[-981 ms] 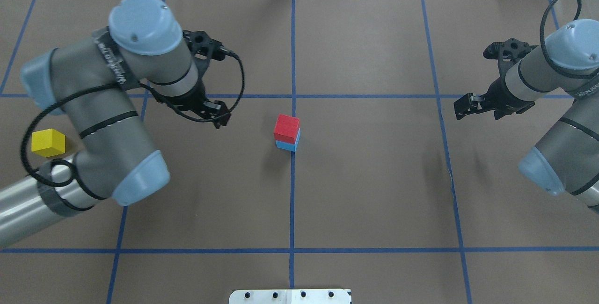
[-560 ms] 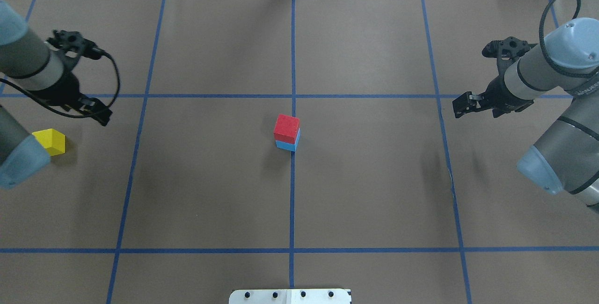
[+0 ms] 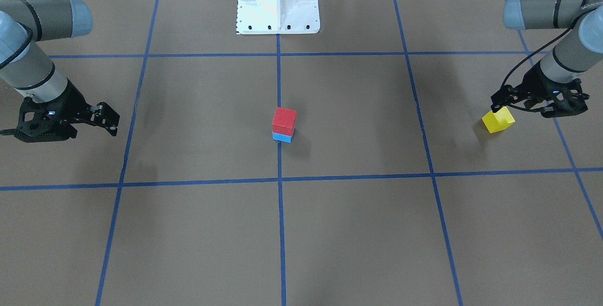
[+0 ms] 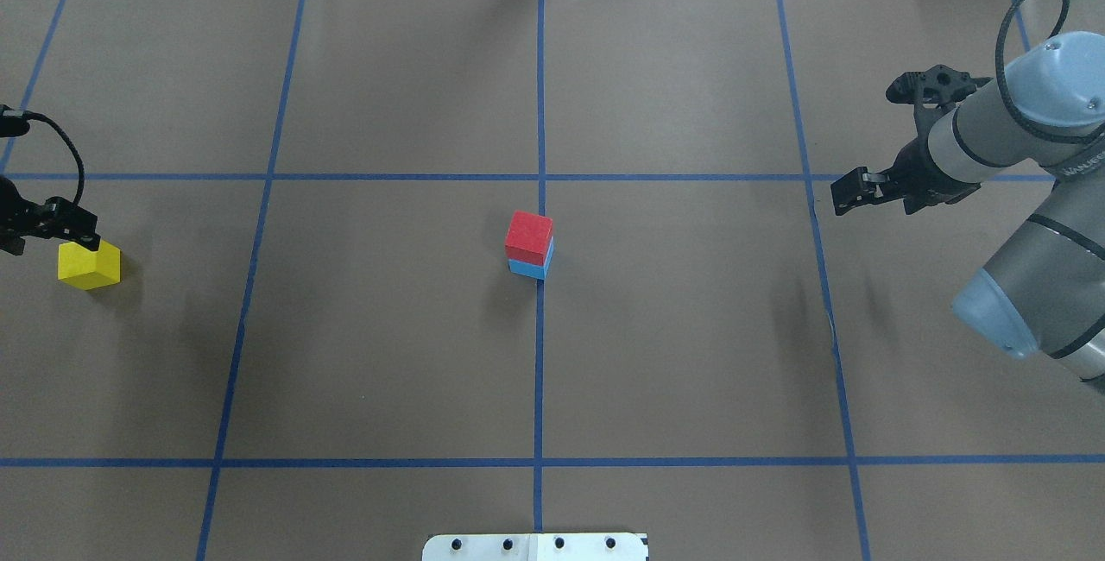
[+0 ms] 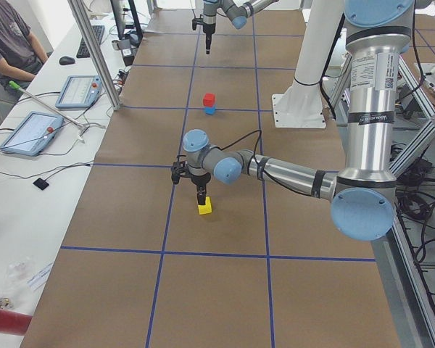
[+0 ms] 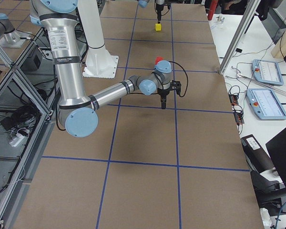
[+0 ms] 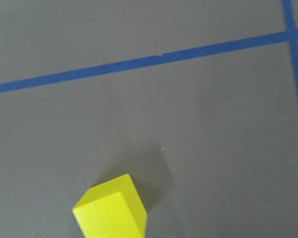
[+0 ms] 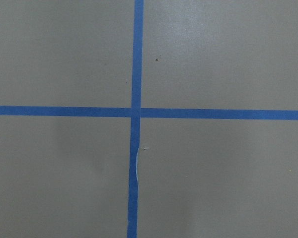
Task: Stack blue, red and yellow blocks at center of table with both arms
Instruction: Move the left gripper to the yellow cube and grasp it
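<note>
Two down, one to go: the red block (image 4: 528,236) sits squarely on the blue block (image 4: 528,268) at the centre of the desk (image 4: 388,328), on one of the taped lines. The yellow block (image 4: 89,265) lies well apart, out at the robot's left edge. The left fingers (image 3: 496,100) hang just over its near corner; they are spread wide, and the block looks ungrasped. The right fingers (image 4: 846,196) hover far off at the opposite side, carrying nothing, spread equally wide. Fetching and topping the stack remains.
</note>
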Controlling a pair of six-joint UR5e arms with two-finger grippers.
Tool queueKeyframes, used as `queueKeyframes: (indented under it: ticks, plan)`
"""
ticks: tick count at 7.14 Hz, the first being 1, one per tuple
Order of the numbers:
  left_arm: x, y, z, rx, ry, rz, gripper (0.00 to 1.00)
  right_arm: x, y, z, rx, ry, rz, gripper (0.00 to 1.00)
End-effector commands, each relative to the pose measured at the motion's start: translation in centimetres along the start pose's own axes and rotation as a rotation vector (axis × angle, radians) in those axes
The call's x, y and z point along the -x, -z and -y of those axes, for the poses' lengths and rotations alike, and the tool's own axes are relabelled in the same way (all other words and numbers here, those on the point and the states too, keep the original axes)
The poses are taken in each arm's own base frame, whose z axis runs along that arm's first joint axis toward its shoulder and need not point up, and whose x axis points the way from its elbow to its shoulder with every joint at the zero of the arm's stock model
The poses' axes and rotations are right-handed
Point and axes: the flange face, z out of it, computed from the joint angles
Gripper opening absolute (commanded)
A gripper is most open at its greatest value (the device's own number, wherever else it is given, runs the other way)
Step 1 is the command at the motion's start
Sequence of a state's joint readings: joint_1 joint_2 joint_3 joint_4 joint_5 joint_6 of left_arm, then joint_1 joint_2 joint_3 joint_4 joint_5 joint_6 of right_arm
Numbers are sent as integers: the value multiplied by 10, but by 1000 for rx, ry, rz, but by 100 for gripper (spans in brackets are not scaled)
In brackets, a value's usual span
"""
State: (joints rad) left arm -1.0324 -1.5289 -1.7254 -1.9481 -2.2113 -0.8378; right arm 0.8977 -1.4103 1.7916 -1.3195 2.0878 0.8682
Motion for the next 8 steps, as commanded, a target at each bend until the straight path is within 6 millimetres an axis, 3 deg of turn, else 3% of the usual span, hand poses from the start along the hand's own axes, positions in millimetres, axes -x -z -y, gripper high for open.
queueKeyframes:
  ticks: [1, 4, 7, 8]
  plan:
    - [25, -23, -2, -32, 98, -33, 99, 1, 1, 0, -1, 1, 2, 100]
    - [7, -26, 5, -31, 115, -46, 99, 1, 1, 0, -1, 1, 2, 100]
    - [-9, -48, 0, 7, 83, -35, 99, 1, 2, 0, -3, 3, 4, 100]
    - [-6, -53, 0, 12, 82, -27, 92, 1, 2, 0, -3, 0, 4, 100]
